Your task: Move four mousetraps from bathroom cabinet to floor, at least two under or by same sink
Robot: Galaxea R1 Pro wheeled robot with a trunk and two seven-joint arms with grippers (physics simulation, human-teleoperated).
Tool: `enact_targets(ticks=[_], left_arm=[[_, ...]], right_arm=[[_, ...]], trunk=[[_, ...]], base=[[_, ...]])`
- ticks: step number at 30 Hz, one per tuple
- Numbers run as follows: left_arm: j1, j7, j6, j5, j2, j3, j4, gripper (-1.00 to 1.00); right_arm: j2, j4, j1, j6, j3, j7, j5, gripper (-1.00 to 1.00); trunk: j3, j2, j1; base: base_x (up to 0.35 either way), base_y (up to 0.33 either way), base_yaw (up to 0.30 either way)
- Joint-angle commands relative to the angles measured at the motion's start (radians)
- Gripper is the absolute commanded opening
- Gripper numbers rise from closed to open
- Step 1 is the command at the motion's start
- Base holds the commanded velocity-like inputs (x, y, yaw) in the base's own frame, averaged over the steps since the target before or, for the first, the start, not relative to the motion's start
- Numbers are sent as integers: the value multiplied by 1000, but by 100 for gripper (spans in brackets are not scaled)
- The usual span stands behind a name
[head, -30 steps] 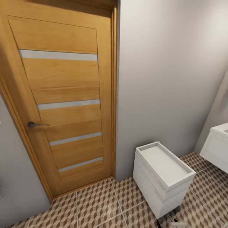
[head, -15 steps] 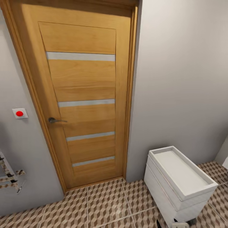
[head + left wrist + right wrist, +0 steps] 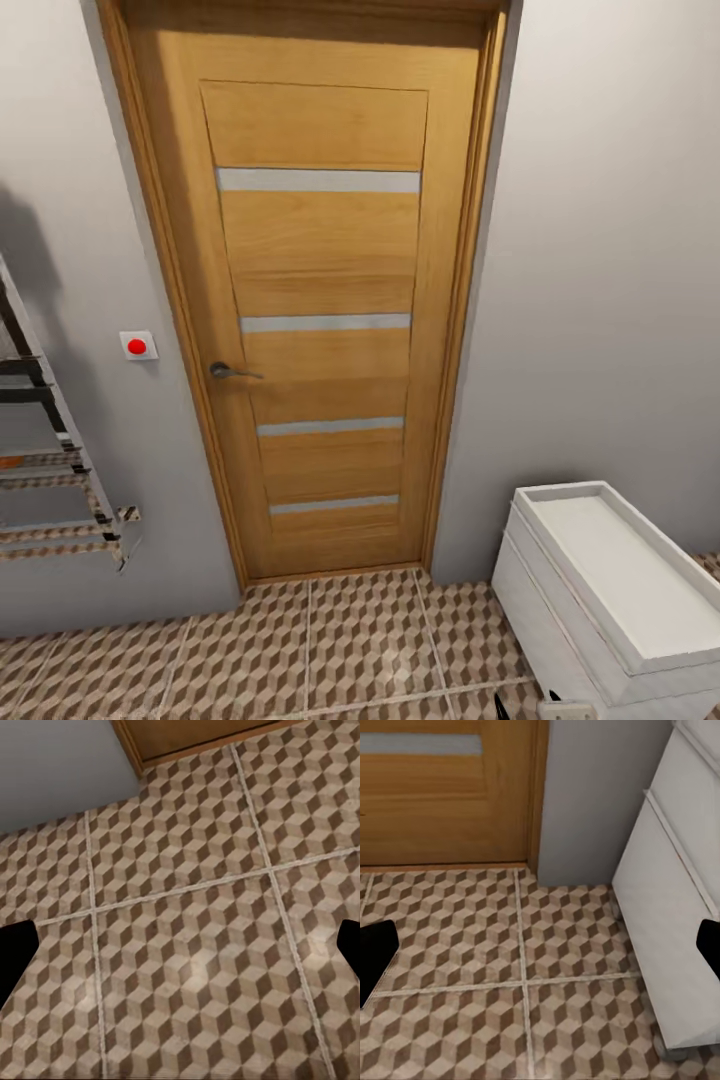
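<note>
Ahead, a closed wooden door (image 3: 320, 320) with a metal handle (image 3: 230, 372), bathroom floor (image 3: 370, 640) of cube-pattern tiles below it, white drawer unit (image 3: 610, 590) at right, red button (image 3: 137, 346) on the wall, left gripper (image 3: 180, 952) and right gripper (image 3: 540, 945) both spread open over bare tiles, holding nothing.

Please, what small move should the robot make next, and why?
Probably keep turning to search for the cabinet. The head view faces a closed door, a towel rail and a white drawer unit; no mousetraps are seen, and both wrist views look at floor.
</note>
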Motion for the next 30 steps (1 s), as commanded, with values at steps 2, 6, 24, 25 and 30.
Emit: enact_targets(ticks=[2,6,24,25,30], left_arm=[[-2,0,-6,10,-1,-9,4,100],[-2,0,-6,10,-1,-9,4,100],[-2,0,-6,10,-1,-9,4,100],[-2,0,-6,10,-1,-9,4,100],[-2,0,-6,10,-1,-9,4,100]], right_arm=[[-1,0,-1,-3,8,1,-10,100],[-1,0,-1,-3,8,0,-10,100],[-1,0,-1,-3,8,0,-11,100],[-1,0,-1,-3,8,0,-11,100],[-1,0,-1,-3,8,0,-11,100]], trunk=[[-2,-1,0],[-2,-1,0],[-2,-1,0],[-2,-1,0],[-2,-1,0]], base=[[0,0,288],[0,0,288],[0,0,288],[0,0,288],[0,0,288]])
